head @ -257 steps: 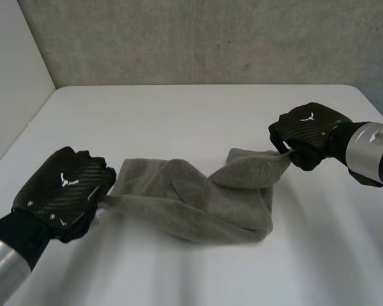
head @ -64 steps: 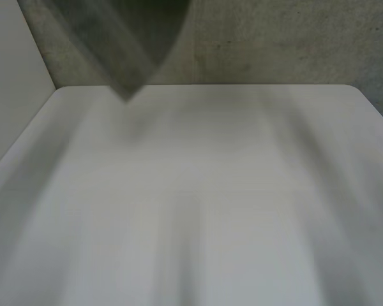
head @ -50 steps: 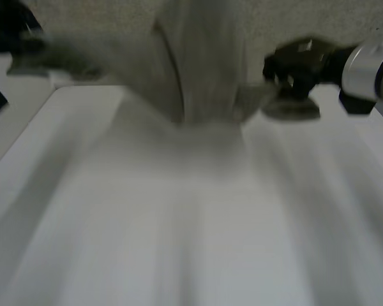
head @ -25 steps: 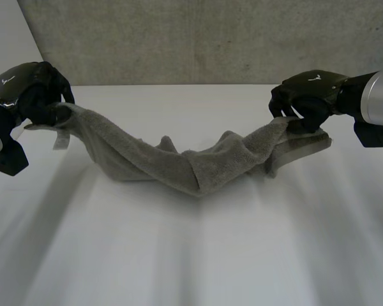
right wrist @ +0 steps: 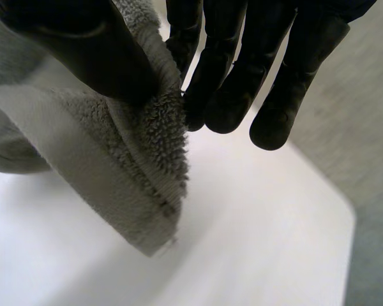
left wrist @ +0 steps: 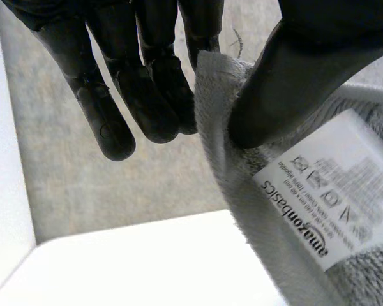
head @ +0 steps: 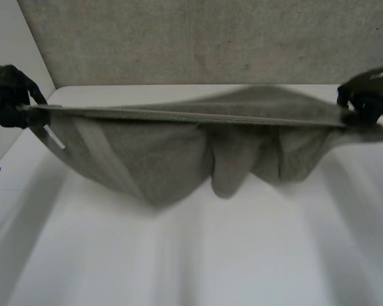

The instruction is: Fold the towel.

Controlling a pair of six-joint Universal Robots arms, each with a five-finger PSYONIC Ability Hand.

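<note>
— My left hand (head: pixel 6 95) pinches the towel's (head: pixel 147 153) corner between thumb and fingers.
— And the towel?
— Pulled taut above the table (head: pixel 210 268), its middle sagging.
— Your right hand (head: pixel 368 95)?
— Pinching the opposite corner. Up close, my left wrist shows a printed label (left wrist: pixel 325 191).

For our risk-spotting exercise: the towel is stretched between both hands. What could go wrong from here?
1. The left hand and right hand each pinch only a corner of the towel; pulled taut, it might slip free.
2. Its middle sags in uneven folds and may land creased on the table.
</note>
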